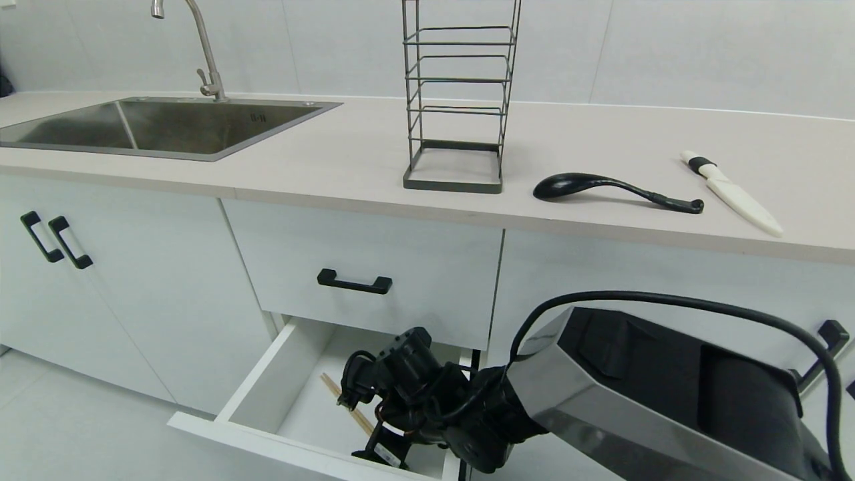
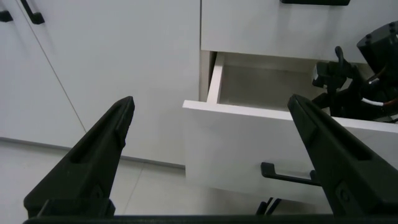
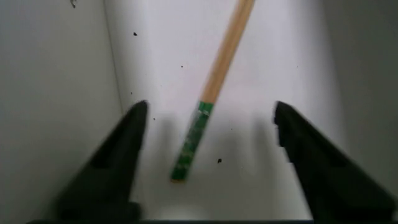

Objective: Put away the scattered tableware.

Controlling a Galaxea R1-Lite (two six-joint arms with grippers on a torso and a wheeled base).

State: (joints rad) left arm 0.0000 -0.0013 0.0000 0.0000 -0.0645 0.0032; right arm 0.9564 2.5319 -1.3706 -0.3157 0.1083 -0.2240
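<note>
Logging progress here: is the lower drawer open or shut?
Open. The lower drawer is pulled out, its white inside exposed, with a chopstick lying on its floor below the right gripper.

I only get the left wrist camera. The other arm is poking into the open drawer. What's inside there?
Observer: A wooden chopstick with a green end lies on the floor of the drawer, between the open fingers of the right gripper, not gripped.
Operator: What's up on the counter?
Observer: A black ladle lies on the countertop, to the right of a wire rack.
Operator: Anything more?
Observer: A white knife lies farther right, past the ladle's handle.
</note>
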